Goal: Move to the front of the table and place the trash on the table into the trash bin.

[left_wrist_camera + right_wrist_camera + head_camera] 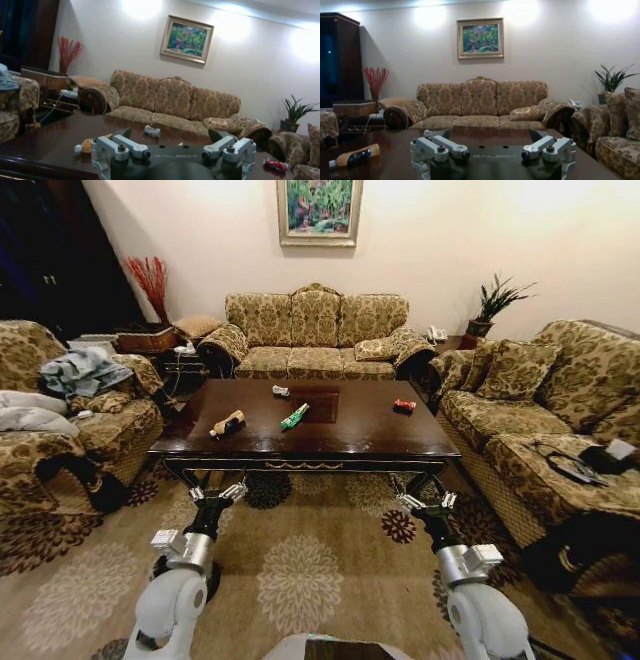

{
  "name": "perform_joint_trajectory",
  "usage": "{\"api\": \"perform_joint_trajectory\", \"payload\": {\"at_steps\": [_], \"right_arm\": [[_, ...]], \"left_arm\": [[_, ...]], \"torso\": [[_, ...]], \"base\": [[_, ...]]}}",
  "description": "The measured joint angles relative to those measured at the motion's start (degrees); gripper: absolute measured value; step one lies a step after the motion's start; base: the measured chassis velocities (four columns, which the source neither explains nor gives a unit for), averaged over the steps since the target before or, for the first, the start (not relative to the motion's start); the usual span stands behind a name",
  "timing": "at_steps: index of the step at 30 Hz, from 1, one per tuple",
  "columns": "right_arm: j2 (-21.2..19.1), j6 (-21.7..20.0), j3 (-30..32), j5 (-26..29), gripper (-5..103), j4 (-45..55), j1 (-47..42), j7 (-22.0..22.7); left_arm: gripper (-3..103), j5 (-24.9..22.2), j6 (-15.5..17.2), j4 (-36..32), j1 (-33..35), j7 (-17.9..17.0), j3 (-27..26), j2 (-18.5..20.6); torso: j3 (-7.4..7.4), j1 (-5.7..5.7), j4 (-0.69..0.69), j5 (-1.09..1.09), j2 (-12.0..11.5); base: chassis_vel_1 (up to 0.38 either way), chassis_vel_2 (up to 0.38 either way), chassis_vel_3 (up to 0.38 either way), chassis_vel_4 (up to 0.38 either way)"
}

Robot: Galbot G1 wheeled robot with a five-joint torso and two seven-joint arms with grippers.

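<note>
Both arms reach forward and low over the patterned rug, short of the table's near edge. Left gripper (219, 493) fingers apart, nothing between them; right gripper (426, 501) the same, spread and empty. Both hang just before the table's front rail, clear of it.

Table (350, 435) straight ahead, long side facing the robot. Open rug between the arms and the near edge. An armchair stands close to the left end and a side sofa (545, 430) close to the right end, leaving narrow gaps at both.

Trash on the table top, pieces well apart: tan-and-dark bottle (228, 423) near the front left, green wrapper (294, 417) near the middle just left of the inlaid panel, white scrap (281, 391) toward the far edge, red piece (404, 405) on the right.

Far sofa (315, 335) behind the table, framed picture above it.

In the left wrist view the gripper body hides part of the bottle. Table legs partly hidden behind the grippers.
</note>
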Motion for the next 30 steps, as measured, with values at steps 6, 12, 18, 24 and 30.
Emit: {"api": "perform_joint_trajectory", "payload": {"at_steps": [6,12,18,24,30], "right_arm": [[0.5,0.6,-0.4,-0.4,100,-0.3,-0.3,0.2],[1.2,1.4,-0.9,-1.0,100,-0.5,-0.9,-0.1],[1.1,1.8,-0.8,-1.0,100,-0.5,-1.0,-0.8],[1.2,2.3,-0.9,-1.1,100,-0.9,-1.2,-0.9],[1.1,2.8,-0.9,-1.1,100,-1.3,-1.2,-0.9]], "left_arm": [[100,-0.1,-0.3,0.6,-0.4,-0.2,0.1,-0.3],[100,-0.5,-0.3,1.0,-0.4,-0.6,0.5,-0.8],[99,-0.3,-0.3,1.0,-0.4,-0.6,0.6,-0.9],[99,-0.1,-0.4,1.7,-0.4,-0.5,0.4,-0.7],[99,-0.1,-0.6,2.4,-0.4,-0.4,0.1,-0.6]], "torso": [[0.00,0.00,0.00,0.00,0.0],[0.00,0.00,0.00,0.00,0.0],[0.00,0.00,0.00,0.00,0.0],[0.00,0.00,0.00,0.00,0.0],[0.00,0.00,0.00,0.00,0.0]], "base": [[0.000,0.000,0.000,0.000],[0.000,0.000,0.000,0.000],[0.000,0.000,0.000,0.000],[0.026,0.027,-0.033,-0.037],[0.087,0.099,-0.099,-0.101]]}}
